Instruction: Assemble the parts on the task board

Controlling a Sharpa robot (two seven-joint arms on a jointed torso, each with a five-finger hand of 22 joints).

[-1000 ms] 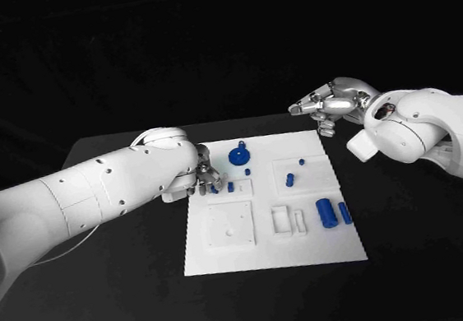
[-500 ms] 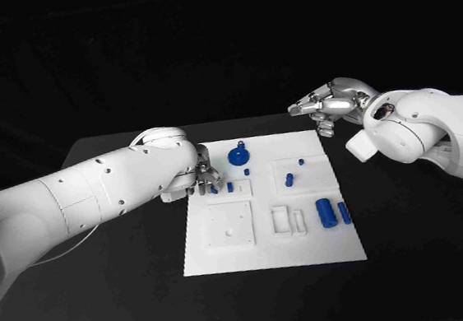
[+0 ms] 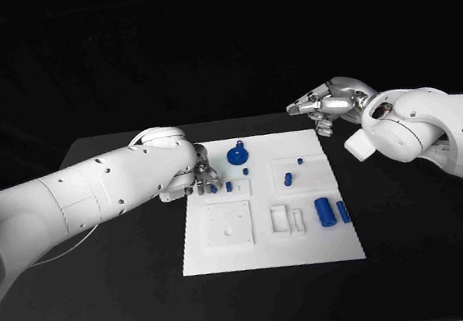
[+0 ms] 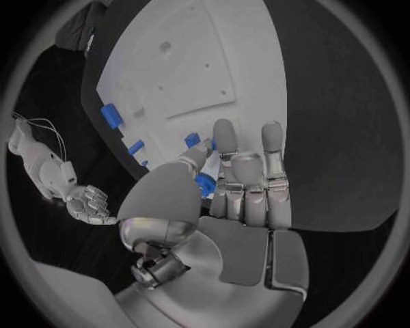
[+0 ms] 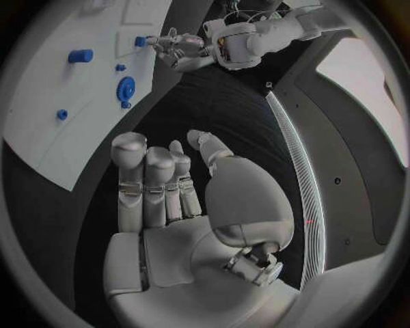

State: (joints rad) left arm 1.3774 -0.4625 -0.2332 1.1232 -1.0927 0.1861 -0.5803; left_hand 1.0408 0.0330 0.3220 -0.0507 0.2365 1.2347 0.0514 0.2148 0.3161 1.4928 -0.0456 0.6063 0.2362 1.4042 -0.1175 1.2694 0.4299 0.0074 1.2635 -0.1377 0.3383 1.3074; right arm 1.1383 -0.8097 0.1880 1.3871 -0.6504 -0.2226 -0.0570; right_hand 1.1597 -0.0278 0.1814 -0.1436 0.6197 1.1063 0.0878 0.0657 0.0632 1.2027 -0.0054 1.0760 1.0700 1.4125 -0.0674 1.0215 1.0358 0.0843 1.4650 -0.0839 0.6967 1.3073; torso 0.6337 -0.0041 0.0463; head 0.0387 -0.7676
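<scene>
Overhead we see the left robot hand (image 3: 196, 181) at the task board (image 3: 272, 241) left edge on the table (image 3: 127, 253). Its wrist view shows it pinching a blue part (image 4: 203, 183). Right robot hand (image 3: 330, 104) hangs beyond the board's far corner, fingers loosely apart, holding nothing.

Task board (image 3: 272, 241) lying just right of left hand (image 3: 200, 179), parts (image 3: 326, 212) on it, right hand (image 3: 330, 102) beyond its far corner.
</scene>
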